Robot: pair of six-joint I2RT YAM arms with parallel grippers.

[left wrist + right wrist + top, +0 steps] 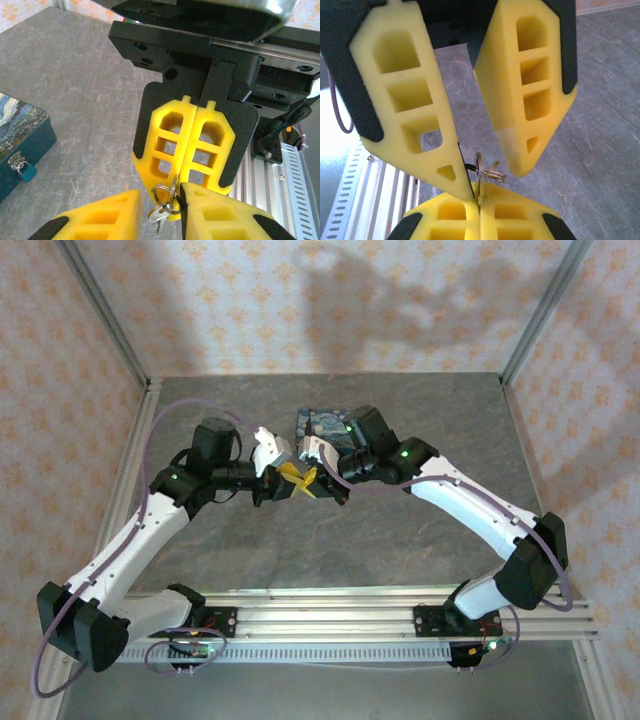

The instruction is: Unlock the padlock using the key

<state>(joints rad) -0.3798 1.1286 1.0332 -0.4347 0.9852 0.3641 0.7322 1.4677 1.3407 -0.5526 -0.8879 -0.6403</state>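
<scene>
Left pincer (160,192) stands partly open: its two yellow foam fingers (405,100) are apart at the tips, one on each side of the key, and they grip nothing. Whether the finger nearest the ring touches it cannot be told. Right pincer (480,194) faces the left one tip to tip and is fully closed on the key, pinching it by its split ring (165,192), so the key hangs clear of the bench. Left arm (140,530) and right arm (470,510) reach inward from the near rail (330,615) and meet above the middle of the grey, stone-patterned bench (400,550). Blue box (20,125), with a swirl-painted lid, lies flat on the bench with the lid down, on the far side of the meeting point. In the top view the right arm's wrist covers part of it. Padlock (21,166) hangs at the clasp on the box's front wall. It is small, with a pale shackle and a dark teal body, and sits well apart from both pincers. Key (158,216) is the smallest item, a thin pale silver piece dangling below the ring. It hangs between the left pincer's fingertips, just beside the right pincer's closed tips.
</scene>
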